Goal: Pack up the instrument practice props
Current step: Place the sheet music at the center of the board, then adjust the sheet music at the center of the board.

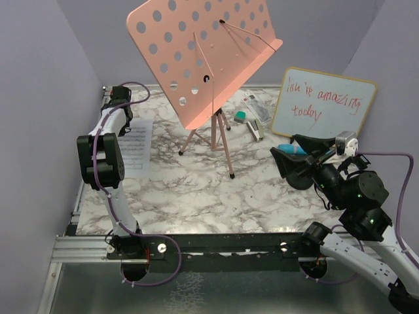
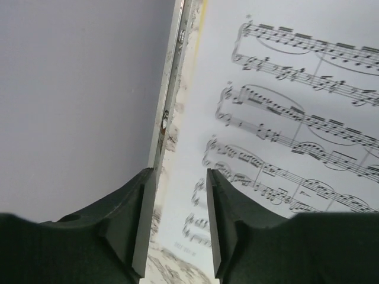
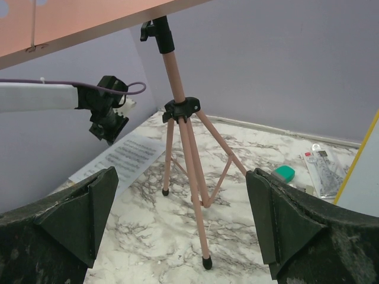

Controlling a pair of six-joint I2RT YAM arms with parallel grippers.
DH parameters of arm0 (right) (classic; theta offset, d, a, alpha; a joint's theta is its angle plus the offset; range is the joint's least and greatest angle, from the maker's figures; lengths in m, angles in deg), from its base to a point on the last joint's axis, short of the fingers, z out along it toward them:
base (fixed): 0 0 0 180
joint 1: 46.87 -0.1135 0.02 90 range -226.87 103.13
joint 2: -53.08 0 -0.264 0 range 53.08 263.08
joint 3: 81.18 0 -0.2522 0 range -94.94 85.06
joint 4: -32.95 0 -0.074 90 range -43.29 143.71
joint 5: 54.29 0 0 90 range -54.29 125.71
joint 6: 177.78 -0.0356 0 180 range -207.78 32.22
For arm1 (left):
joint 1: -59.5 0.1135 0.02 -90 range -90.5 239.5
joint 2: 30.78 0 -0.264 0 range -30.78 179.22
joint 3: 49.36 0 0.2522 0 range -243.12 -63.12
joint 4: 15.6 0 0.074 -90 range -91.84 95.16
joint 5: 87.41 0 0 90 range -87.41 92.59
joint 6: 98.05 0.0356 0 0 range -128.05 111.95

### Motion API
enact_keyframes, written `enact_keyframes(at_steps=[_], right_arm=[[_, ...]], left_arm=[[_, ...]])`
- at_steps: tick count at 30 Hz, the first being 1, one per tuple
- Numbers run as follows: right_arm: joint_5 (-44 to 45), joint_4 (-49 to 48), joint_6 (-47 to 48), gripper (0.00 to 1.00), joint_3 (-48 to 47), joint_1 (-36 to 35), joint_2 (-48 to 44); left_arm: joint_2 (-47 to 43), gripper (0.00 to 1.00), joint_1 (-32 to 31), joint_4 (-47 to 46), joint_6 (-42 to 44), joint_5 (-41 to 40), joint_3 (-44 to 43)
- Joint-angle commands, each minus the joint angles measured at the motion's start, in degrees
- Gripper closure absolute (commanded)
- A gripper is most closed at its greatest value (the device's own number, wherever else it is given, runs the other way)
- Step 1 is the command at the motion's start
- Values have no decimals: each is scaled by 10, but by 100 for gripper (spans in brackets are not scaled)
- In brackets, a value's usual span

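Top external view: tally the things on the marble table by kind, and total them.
Pink perforated metal music rack on tripod legs: 1
White printed sheet-music paper: 1
Wood-framed whiteboard with red writing: 1
Small green eraser: 1
Small grey stapler: 1
Blue microphone, partly hidden: 1
Clear plastic packet: 1
Total: 7

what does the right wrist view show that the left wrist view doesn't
Only the right wrist view: the pink rack's tripod legs, the green eraser and the left arm. Only the left wrist view: the printed staves close up, and the metal rail along the table's edge. Both: the sheet-music page, the marble table and the purple wall.
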Motion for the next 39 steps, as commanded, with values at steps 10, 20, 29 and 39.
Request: enact_keyframes(at_steps=[10,20,29,39], right_arm=[[-12,30,2,0,-2,4,31],[-32,40,-16,0,19,3,71],[-30,-1,-8,0,46,4,82],[-31,1,-5,0,47,4,85]], left_arm=[[-31,38,21,5,-61,1,-5],[-139,17,-27,-64,-171,262,113],[-75,1,-119,-74,-177,243,127],[-28,1,-127,-74,-169,155,112]])
